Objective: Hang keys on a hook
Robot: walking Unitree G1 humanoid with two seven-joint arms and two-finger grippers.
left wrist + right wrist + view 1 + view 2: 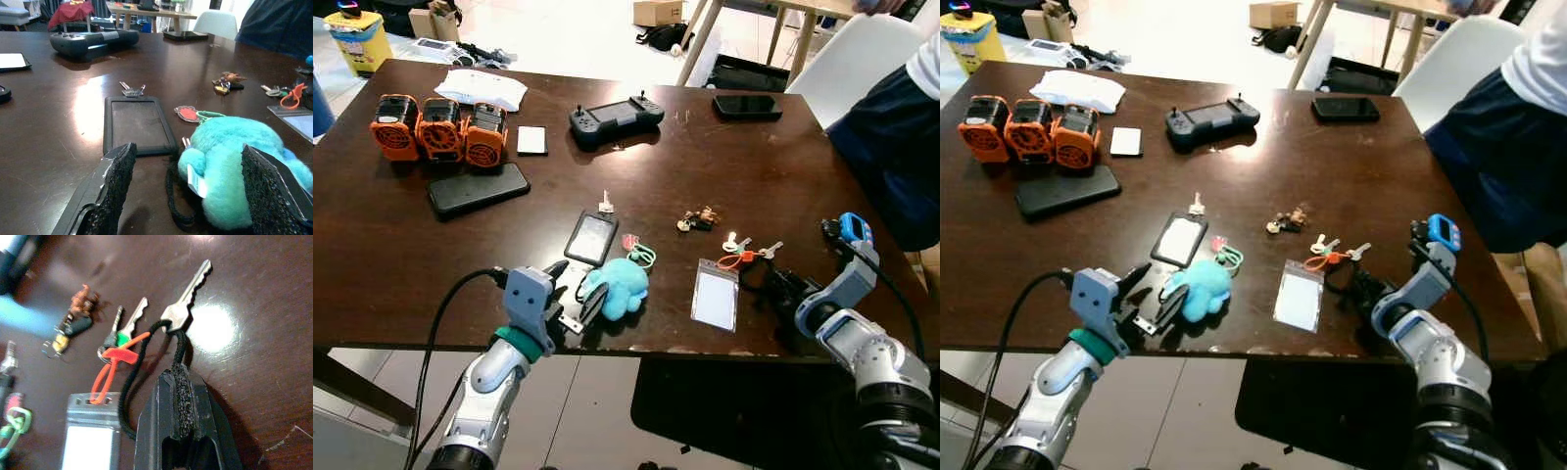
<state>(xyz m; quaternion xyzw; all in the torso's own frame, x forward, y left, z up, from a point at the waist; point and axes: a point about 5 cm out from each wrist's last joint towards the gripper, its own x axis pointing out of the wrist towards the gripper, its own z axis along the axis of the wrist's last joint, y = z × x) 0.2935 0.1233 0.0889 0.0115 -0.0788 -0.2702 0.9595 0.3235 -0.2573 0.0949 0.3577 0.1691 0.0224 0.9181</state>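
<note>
While both arms reach over the near edge of the dark wooden table point(724, 157), the right gripper point(180, 382) lies low on the tabletop with its two black fingers pinched together on the black cord point(128, 382) looped through the keys point(185, 298). Keys lie flat on the wood just beyond the fingertips: one large silver key on the cord, smaller keys beside it with a green tag and an orange plastic strap point(110, 367). In the head views this bunch sits right of centre, near the front edge, beside a clear badge holder point(716, 294). Slightly further in lies a small brown-and-yellow keychain charm point(697, 219). Left gripper point(190, 196) rests at the near-left part of the table, fingers spread wide just left of a turquoise plush toy point(619, 287); the pads do not visibly touch it. Just beyond the plush lies a black-framed card holder point(591, 238) with a small key at its far end, and a pink-and-green tag point(640, 253) beside it. Far side of table: three orange-and-black battery packs point(438, 127) in a row, a black phone point(478, 189) in front of them, a white card point(531, 140), a black handheld controller point(616, 119), another dark phone point(746, 106), and a white cloth point(481, 88). A person in dark trousers point(891, 147) stands at the right edge of the table, near a white chair point(852, 59).
</note>
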